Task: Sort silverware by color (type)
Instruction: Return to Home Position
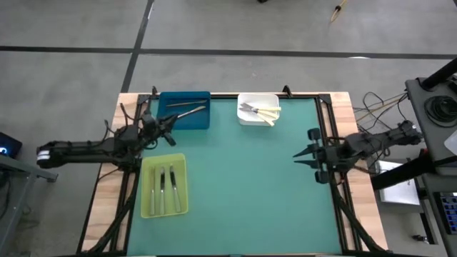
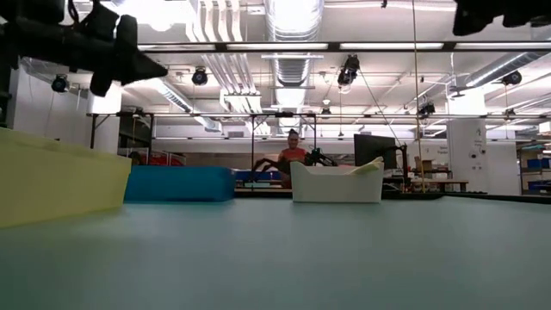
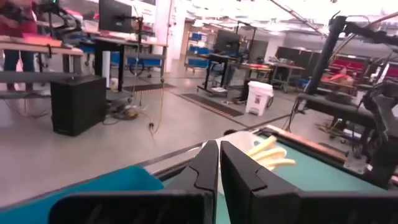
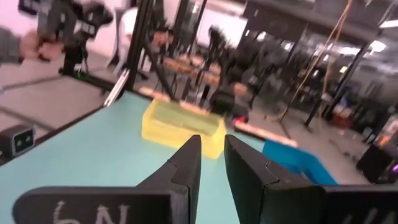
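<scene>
Yellow-green tray [image 1: 179, 163] holds 3 seemingly grey utensils [image 1: 166, 189]; left pincer [image 1: 171, 122] closed, right pincer [image 1: 298, 159] parted.

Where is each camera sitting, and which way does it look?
High: above the table, looking straight down; both arms show, left end effector by the blue tray, right end effector near the right edge.
Low: at table-top height, looking level across into the room; dark arm parts show at top.
Left wrist: on the left arm, looking past its shut fingers at the white tray.
Right wrist: on the right arm, looking past its open fingers at the yellow-green tray.
Shared: high and low both show all three trays.
</scene>
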Controlling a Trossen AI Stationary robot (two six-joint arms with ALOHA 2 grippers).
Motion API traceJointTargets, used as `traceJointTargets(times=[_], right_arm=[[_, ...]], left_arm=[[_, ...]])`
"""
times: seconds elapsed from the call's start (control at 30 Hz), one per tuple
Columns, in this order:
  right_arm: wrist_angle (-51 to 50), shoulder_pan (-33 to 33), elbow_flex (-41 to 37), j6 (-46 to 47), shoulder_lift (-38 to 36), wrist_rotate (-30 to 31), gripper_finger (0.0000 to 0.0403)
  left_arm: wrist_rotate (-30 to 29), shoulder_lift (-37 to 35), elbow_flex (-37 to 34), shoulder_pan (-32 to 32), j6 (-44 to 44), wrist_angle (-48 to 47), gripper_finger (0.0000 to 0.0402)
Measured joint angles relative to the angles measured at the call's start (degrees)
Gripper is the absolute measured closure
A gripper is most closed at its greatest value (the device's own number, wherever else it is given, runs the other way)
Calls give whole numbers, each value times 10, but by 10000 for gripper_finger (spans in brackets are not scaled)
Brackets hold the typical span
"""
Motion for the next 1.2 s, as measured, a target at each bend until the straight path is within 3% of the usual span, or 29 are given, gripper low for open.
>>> traceJointTargets(times=[0.27, 0.4, 0.6, 0.87, 0.97, 1.2], right_arm=[[-6, 0, -50, -22, -162, 10, 340], [-45, 0, -51, -24, -165, 20, 340], [-46, 0, -51, -35, -151, 40, 340], [-44, 0, -60, -46, -167, 40, 340], [-43, -1, -61, -47, -165, 49, 340], [-42, -1, -62, -46, -165, 50, 339]], left_arm=[[-26, -41, -35, 0, -24, -42, 401], [-54, -57, -31, 0, 24, -122, 401], [-184, -80, -31, 1, -96, -193, 402], [-183, -116, -31, 0, -131, -262, 402], [-146, -127, -31, 0, -145, -298, 402], [54, -148, -33, 0, -85, -315, 402]])
